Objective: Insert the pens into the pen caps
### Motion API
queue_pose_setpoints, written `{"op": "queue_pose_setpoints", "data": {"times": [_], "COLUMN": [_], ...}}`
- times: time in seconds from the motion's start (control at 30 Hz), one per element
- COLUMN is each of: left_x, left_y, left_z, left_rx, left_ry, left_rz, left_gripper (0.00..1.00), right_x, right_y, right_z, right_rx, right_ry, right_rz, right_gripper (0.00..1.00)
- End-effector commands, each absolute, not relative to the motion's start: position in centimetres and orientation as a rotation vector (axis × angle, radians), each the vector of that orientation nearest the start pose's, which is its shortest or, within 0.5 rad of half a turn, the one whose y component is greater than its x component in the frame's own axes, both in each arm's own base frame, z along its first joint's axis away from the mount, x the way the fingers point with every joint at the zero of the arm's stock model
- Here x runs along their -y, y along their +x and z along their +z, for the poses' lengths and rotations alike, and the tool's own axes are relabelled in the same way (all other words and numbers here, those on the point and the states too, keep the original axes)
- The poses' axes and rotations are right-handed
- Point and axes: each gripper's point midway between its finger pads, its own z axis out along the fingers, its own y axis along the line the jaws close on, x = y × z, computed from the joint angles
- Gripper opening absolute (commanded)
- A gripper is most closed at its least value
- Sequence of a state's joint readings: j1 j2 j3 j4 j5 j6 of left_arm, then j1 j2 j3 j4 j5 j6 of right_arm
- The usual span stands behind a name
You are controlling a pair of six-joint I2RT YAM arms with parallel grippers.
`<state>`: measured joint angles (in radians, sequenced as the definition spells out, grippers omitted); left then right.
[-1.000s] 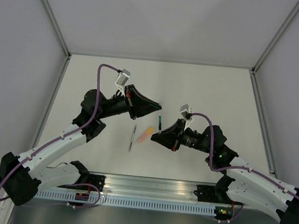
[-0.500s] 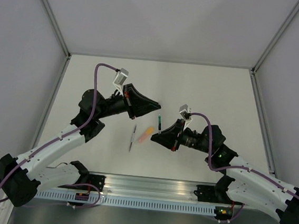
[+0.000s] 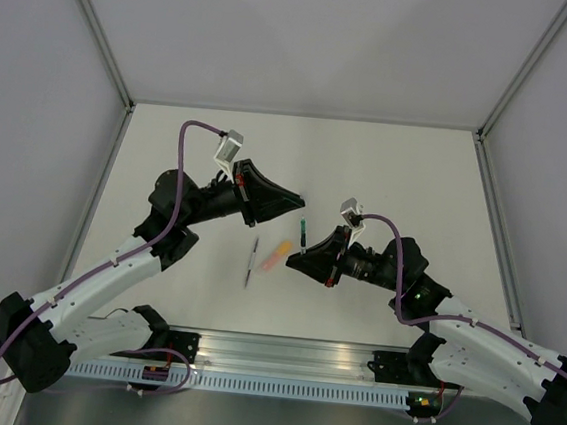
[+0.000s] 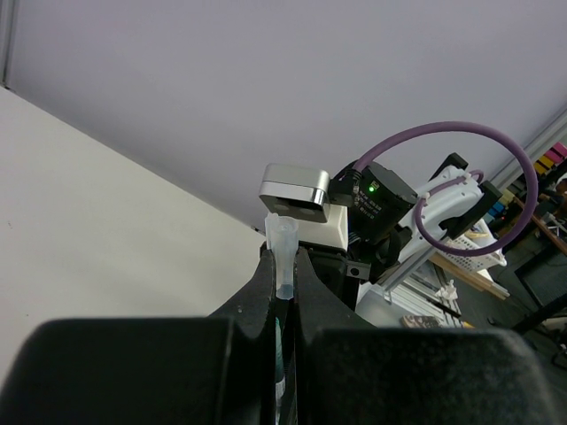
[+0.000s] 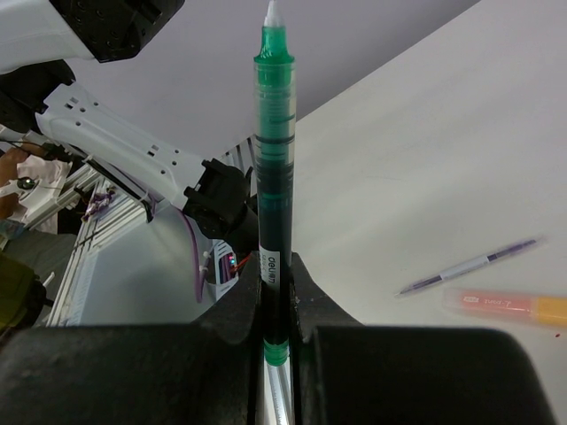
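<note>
Green pen (image 5: 274, 168) is clamped in the right gripper (image 5: 275, 270). The jaws are closed on the lower barrel, just above the bottom collar. Most of the barrel and the white tip stick out past the fingers, crosswise to them. The printed label faces the wrist cam.

Left gripper (image 4: 282, 270) is pinched tight on a cap (image 4: 283, 241), a pale translucent tube. Its wide end pokes out beyond the fingertips. Lower down between the fingers it shows teal-green. The cap sits straight in the grip, not skewed.

Top view: both grippers are held up over the middle of the table (image 3: 398, 173). The left one reaches in from the left, farther from the bases, and the right one reaches in from the right, nearer the bases. The pen points away from the bases toward the left gripper's tip. Pen tip and cap are close but apart, not mated. I can't tell from here how well they line up.

Thin pen (image 3: 252, 260), grey-white with dark ends, lies flat on the table just left of the right gripper. Orange pen (image 3: 277, 255) lies beside it, angled, not touching it. Both are free of either gripper. In the right wrist view they lie low at the right, thin pen above orange.
</note>
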<state>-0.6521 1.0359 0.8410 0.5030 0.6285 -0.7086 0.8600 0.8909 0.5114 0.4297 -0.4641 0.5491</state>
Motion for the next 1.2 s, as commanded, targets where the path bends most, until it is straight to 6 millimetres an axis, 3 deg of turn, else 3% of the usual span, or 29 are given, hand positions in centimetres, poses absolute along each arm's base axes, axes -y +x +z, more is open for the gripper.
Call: {"op": "queue_pose_setpoints", "data": {"times": [0.0,1.17], "left_x": [30.3,31.4], "left_y": [18.8,16.4], "left_z": [38.7,34.2], "left_rx": [-1.341,-1.362], "left_ry": [0.598,0.746], "left_rz": [-1.511,-1.606], "left_gripper": [0.02,0.02], "right_x": [-31.0,-30.0], "right_y": [14.0,14.8], "right_z": [27.7,27.9], "right_rx": [-1.52,-1.516], "right_ry": [-0.668,-0.611], "right_rz": [1.426,1.358], "right_gripper": [0.0,0.0]}}
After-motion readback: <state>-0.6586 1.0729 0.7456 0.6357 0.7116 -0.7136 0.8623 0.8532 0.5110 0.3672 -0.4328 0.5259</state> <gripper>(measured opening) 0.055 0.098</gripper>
